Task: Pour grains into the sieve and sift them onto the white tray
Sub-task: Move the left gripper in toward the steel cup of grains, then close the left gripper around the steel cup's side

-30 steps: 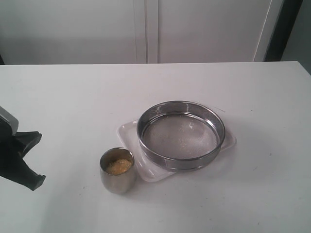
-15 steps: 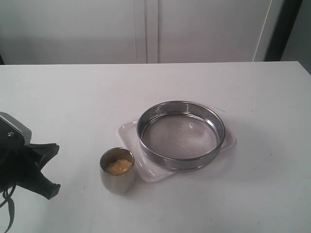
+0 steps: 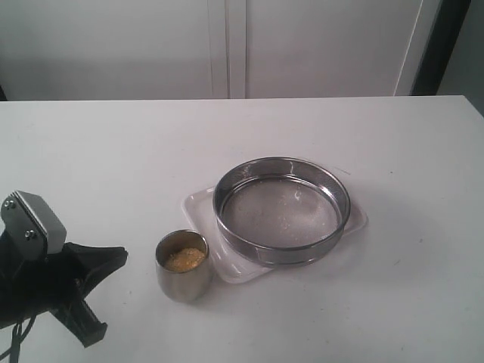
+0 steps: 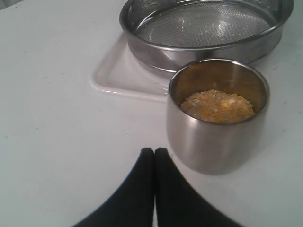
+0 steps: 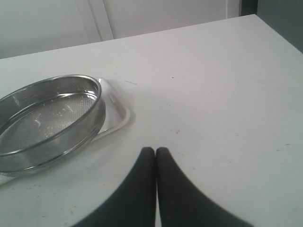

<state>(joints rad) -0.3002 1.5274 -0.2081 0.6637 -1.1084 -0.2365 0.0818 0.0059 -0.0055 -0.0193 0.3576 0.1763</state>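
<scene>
Plainly clenched on nothing: left pincer point(image 4: 154, 152), black fingertips pressed together along a thin seam, low over the white worktop point(image 3: 113, 151), just short of the steel cup point(image 4: 218, 137) and not touching it. Likewise clenched and empty: right pincer point(image 5: 155, 151), tips together above bare worktop, off to one side of the sieve point(image 5: 47, 118) and outside the exterior view. Upright on the worktop, the cup, small and shiny, just beside the front-left edge of the white tray point(image 3: 198, 206) as the exterior view shows it; whether touching the tray, cannot tell. Inside the cup, partway up its wall, the grains point(image 4: 218, 106), fine and yellow-golden, in a fairly level heap. On the tray, the sieve, wide, shallow and round, with steel rim and fine mesh bottom, covering most of the tray, corners of white showing at left, front and right. A few pale specks on the mesh, too small to make out. Behind the worktop, pale cabinet panels point(image 3: 227, 45).
</scene>
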